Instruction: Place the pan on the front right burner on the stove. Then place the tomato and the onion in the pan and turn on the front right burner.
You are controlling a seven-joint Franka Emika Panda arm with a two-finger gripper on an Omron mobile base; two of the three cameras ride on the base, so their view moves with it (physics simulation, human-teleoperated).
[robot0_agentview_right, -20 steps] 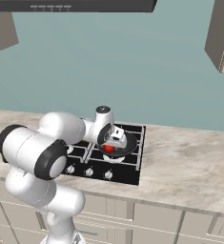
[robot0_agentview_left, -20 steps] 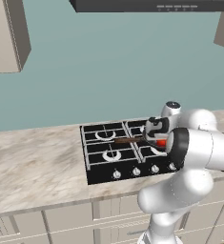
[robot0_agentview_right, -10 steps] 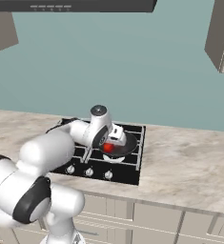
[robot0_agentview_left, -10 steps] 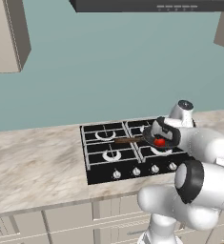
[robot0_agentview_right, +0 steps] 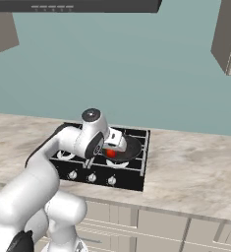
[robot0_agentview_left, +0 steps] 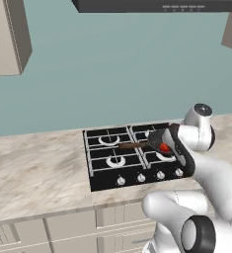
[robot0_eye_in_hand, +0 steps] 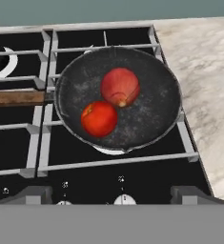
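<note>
The dark pan (robot0_eye_in_hand: 147, 119) rests on the stove (robot0_eye_in_hand: 18, 143) over the front right burner (robot0_eye_in_hand: 111, 151), its brown handle (robot0_eye_in_hand: 15, 97) pointing left. Inside it lie the red tomato (robot0_eye_in_hand: 99, 118) and the reddish onion (robot0_eye_in_hand: 120, 86), touching each other. My gripper (robot0_eye_in_hand: 112, 195) hovers above the pan's near edge, open, with nothing between its fingertips (robot0_eye_in_hand: 35, 194). In the left base view the gripper (robot0_agentview_left: 163, 142) sits over the pan beside the tomato (robot0_agentview_left: 165, 147). The right base view shows the pan (robot0_agentview_right: 131, 147) just beyond my hand.
Silver knobs (robot0_eye_in_hand: 124, 199) line the stove's front edge below the pan. Marble counter (robot0_eye_in_hand: 204, 71) lies to the right of the stove and stretches left of it (robot0_agentview_left: 33, 168). A range hood (robot0_agentview_left: 157, 5) and wall cabinets hang overhead.
My arm has swung its elbow down and to the side while the hand stayed over the pan. The jaws have spread a little wider. Tomato and onion lie still in the pan.
</note>
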